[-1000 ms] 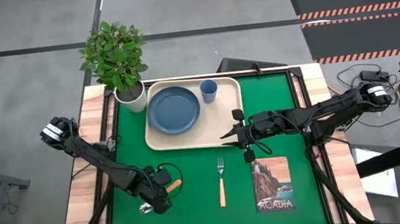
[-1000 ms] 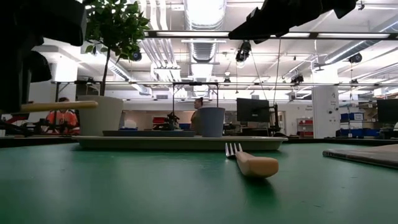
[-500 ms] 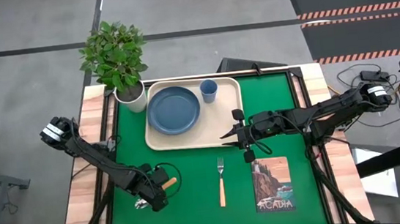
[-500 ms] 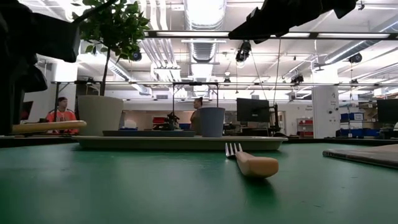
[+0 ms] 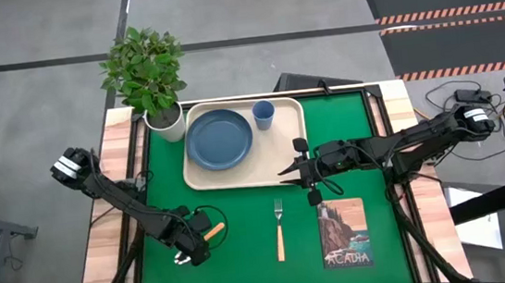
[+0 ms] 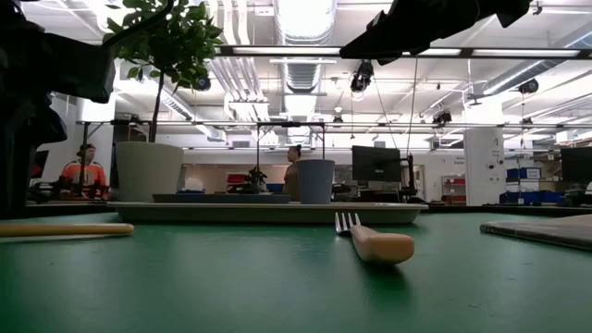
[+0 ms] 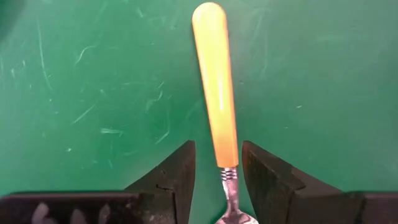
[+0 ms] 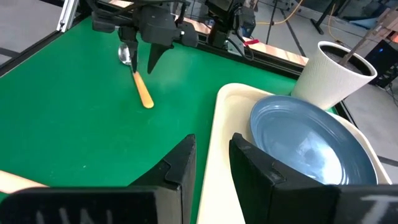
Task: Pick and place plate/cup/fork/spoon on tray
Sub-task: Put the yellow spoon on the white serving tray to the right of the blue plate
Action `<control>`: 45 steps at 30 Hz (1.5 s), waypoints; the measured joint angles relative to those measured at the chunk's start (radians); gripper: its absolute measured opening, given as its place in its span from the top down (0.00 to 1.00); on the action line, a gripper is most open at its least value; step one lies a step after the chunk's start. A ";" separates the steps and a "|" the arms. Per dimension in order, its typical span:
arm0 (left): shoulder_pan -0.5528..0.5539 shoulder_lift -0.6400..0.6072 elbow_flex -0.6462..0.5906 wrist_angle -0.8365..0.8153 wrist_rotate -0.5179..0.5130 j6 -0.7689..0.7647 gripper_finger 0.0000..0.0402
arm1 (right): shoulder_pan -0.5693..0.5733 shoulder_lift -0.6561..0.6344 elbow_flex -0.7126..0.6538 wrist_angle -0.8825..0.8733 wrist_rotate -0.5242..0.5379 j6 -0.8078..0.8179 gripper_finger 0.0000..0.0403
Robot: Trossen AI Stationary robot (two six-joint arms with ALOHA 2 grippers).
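Low view is showing the spoon (image 6: 65, 228) now lying flat on the green mat, having come down from its raised, level position a second ago. Left gripper (image 7: 217, 168) is straddling it with fingers apart, not gripping (smooth orange-tan wooden handle, silver neck between the dark fingers). Fork (image 5: 279, 227) is lying unmoved on the mat's near centre. Round slate-blue plate (image 5: 220, 138) and light-blue cup (image 5: 264, 114) are sitting on the cream tray (image 5: 294, 161). Right gripper (image 5: 294, 166), fingers parted, is hovering beside the tray's corner.
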 joint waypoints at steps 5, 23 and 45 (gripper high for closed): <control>0.000 0.000 0.024 0.001 0.001 0.000 0.72 | 0.000 0.000 0.000 0.000 0.000 0.000 0.79; -0.063 -0.102 0.107 0.051 -0.402 0.195 0.72 | 0.001 0.000 0.000 0.026 0.000 0.059 0.79; -0.095 -0.465 -0.087 0.053 -1.062 0.496 0.72 | 0.031 0.531 0.505 -0.094 -0.138 0.007 0.83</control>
